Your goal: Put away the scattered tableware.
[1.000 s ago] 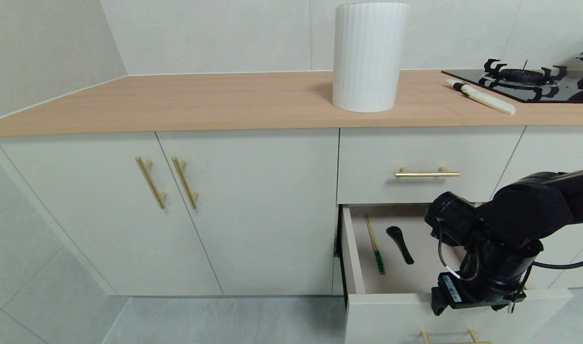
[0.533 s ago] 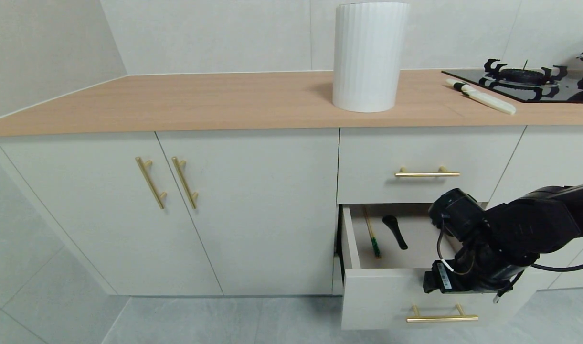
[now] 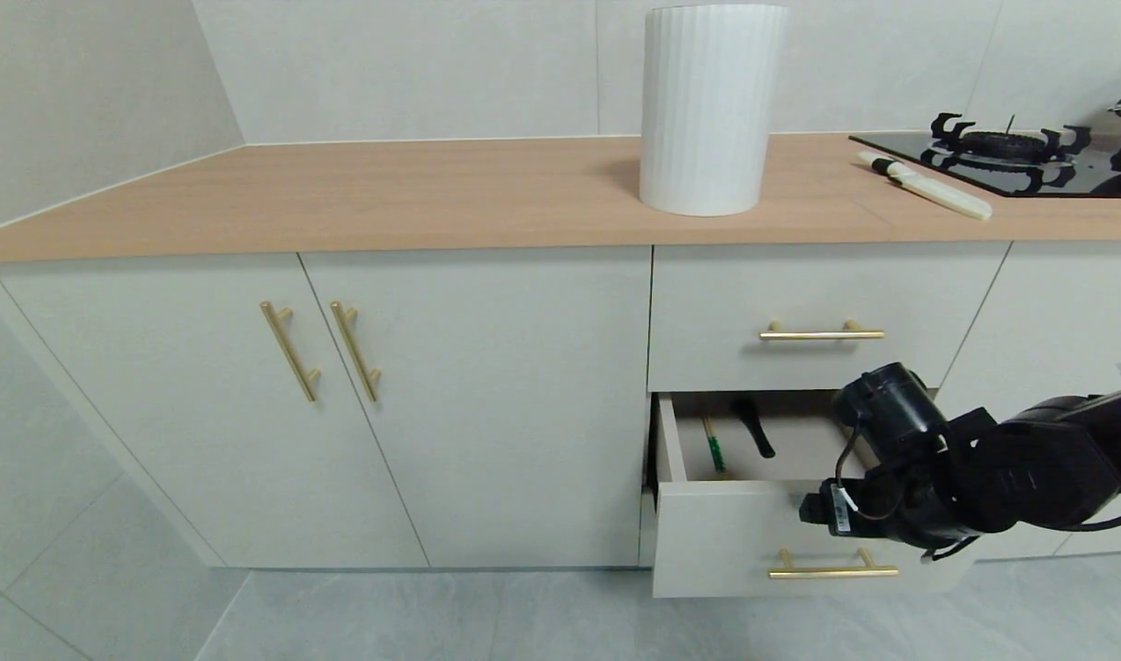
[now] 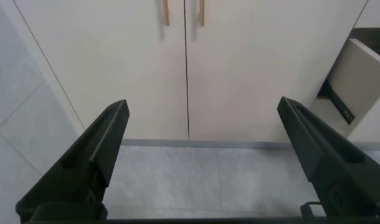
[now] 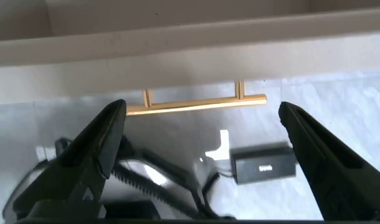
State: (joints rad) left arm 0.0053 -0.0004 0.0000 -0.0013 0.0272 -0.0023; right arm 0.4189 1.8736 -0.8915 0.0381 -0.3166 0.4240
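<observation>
Lower right of the head frame: the drawer [image 3: 716,528] slides shut under my right pincer [image 5: 201,121], which sits at the white front panel just above the brass handle [image 3: 833,571]. A second ago the drawer stood pulled far out, its front at the bottom edge of the frame. Half a second ago it was midway in. Now only a short strip of its floor shows beneath the closed drawer above.

My right pincer is released, its two fingers spread wide and gripping nothing, with the handle lying across the gap ahead of them. Whether the fingertips touch the panel I cannot tell.

The chopsticks [image 3: 711,448] with green ends and the black spoon [image 3: 755,430] lie side by side inside the drawer, close but apart. Their far ends have slipped out of sight under the cabinet as the drawer went in.

My left pincer [image 4: 201,106] is also released and empty, facing the double cabinet doors [image 4: 187,62] low near the floor.

By my reading, these two pieces are stowed and a last short push finishes the closing. A white knife [image 3: 927,186] rests on the countertop [image 3: 386,197] at upper right, just beside the stove [image 3: 1010,156], so more may be left to put away.
</observation>
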